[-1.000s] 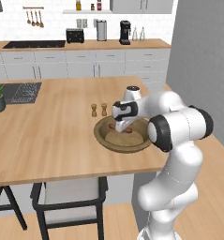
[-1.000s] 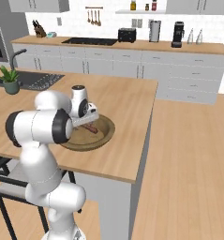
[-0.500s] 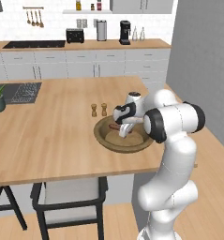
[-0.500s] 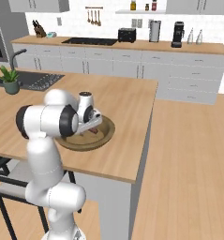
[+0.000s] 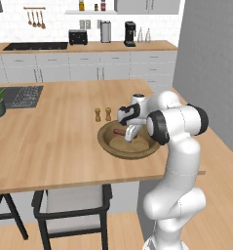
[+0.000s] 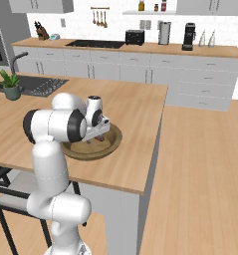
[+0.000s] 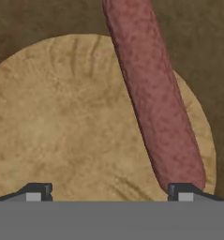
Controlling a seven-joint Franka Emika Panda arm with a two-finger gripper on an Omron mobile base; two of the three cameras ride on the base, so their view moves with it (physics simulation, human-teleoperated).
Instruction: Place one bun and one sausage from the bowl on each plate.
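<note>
Lowered end effector (image 5: pixel 129 135) hovers over bowl (image 7: pixel 85 117).

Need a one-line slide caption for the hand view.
Open end effector poised just above the bowl's flat bottom with a sausage lying across it.

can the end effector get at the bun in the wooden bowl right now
No, there is no bun to be seen in the bowl. The end effector is open, right over the bottom of the bowl. A sausage lies across the bottom's edge by one fingertip and could get pinched.

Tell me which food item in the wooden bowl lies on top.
The sausage: the long reddish one, lying across the bowl's round tan bottom under the open gripper.
</note>
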